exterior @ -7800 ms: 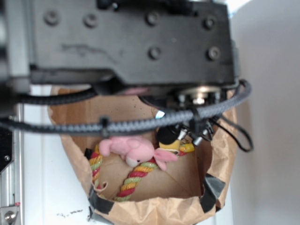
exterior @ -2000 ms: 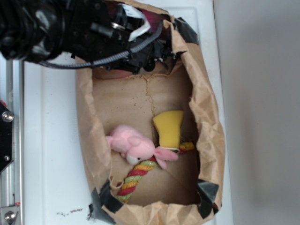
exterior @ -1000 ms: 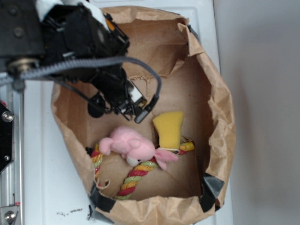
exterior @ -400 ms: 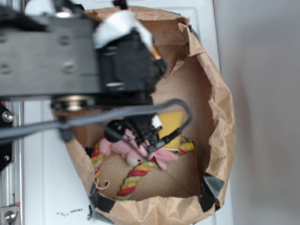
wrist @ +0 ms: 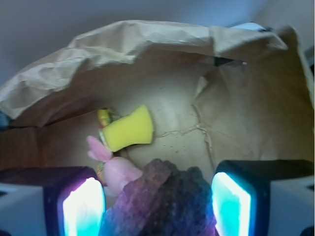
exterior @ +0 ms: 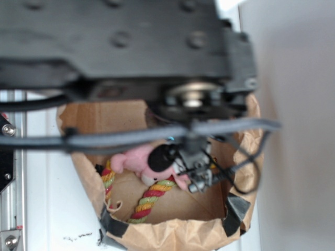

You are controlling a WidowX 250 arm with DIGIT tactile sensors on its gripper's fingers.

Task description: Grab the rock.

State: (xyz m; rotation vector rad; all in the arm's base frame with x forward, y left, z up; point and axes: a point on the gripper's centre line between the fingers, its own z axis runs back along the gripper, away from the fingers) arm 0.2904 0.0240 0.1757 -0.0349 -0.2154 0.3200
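Across the top of the exterior view, the black arm [exterior: 120, 47] is filling most of the frame, blurred and close to the camera, with a braided cable [exterior: 131, 137] running across below it. Beneath the arm, the brown paper bag [exterior: 172, 232] is lying open on the white surface [exterior: 47, 209], its rim patched with dark tape at the near corners. Inside the bag, the gripper [exterior: 191, 170] is hanging well above the bag's floor, over the pink plush toy [exterior: 133, 159], which is lying across a striped rope [exterior: 149, 198]. From the wrist view, the yellow wedge [wrist: 129, 130] is resting on the bag's floor past the toy, touching the toy's ear at its near end. Between the two glowing fingers [wrist: 83, 206] the rock [wrist: 165, 204] is sitting, dark, rough and lumpy, filling most of the gap at the bottom of the frame, with the plush toy just behind it on the left. The jaws are standing fairly wide apart around the rock; whether the pads are pressing on it cannot be told from these views.
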